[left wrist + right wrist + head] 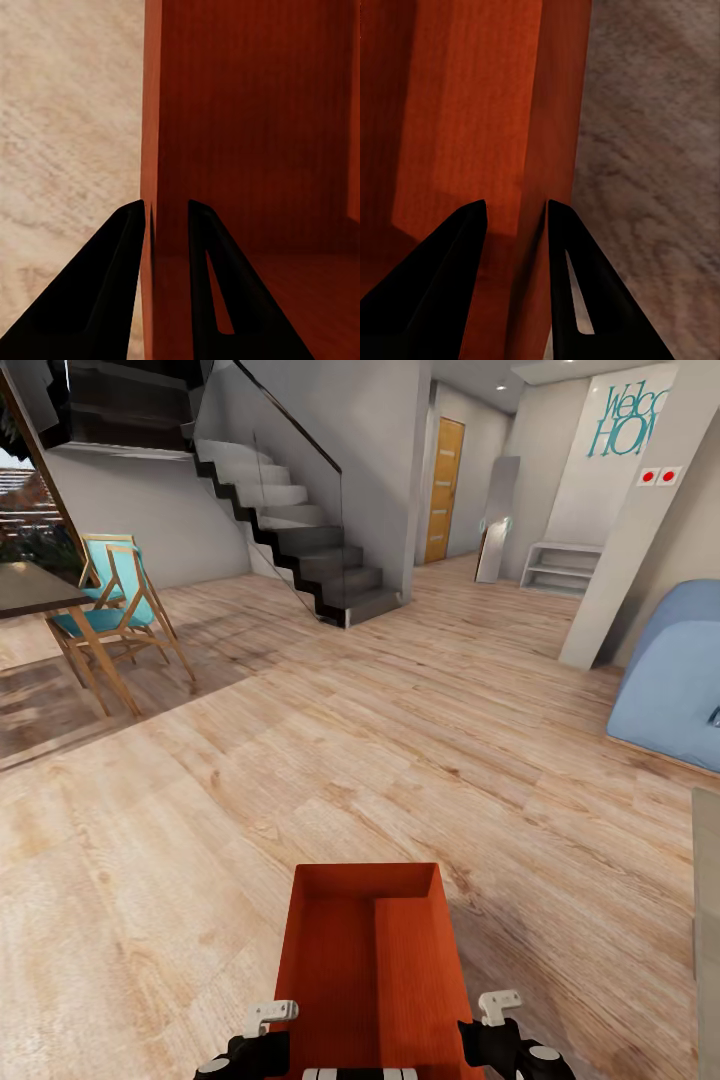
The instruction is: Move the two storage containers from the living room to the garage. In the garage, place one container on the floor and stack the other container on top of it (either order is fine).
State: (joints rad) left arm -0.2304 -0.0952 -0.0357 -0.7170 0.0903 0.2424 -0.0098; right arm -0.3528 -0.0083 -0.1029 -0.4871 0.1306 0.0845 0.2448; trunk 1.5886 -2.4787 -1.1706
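— What's on your left?

— A wooden folding chair with a turquoise seat (112,600) beside a dark table edge (35,588), then a dark staircase with a glass balustrade (300,540), all standing on the light wood plank floor (350,740).

— And the bin?

— The plain orange-red, thin-walled, open-topped rectangular container (372,970) hangs low in front of me, above the planks, between my arms. Its long axis runs straight away from me, the far short wall toward the orange door (443,490) down the hall. Its inside is smooth, half lit, half in shadow.

— Your grippers?

— My left gripper (165,225) has its black fingers pinching the bin's left long wall, one inside, one outside. My right gripper (516,225) is clamped the same way on the right long wall.

— Further right?

— A pale blue rounded sofa (675,680) and a white wall with teal lettering (625,420).
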